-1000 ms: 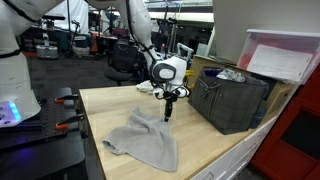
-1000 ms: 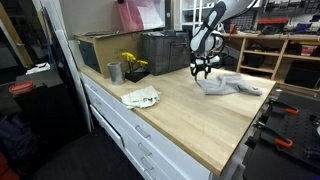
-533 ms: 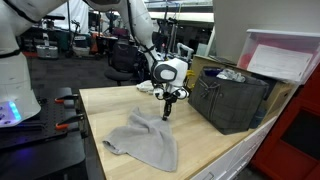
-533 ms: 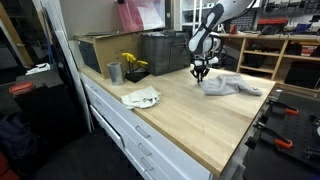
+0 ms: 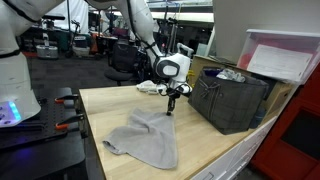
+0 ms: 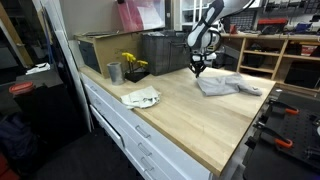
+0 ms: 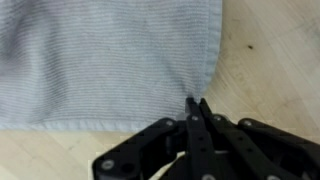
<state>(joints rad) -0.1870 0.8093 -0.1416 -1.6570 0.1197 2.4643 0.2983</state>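
Beneath the gripper lies a light wooden table, seen in both exterior views. Just beyond the gripper, well clear of its fingers, stands a dark storage bin at the table's far edge. Directly below and forward of the gripper a grey towel lies rumpled and mostly flat on the tabletop; an exterior view confirms this. Well apart from the gripper, along the table, rest a crumpled white cloth and, nearer the bin, a metal cup.

In the wrist view the gripper has its jaws closed together, tips meeting at the towel edge close to a corner. The towel edge is pinched between them.
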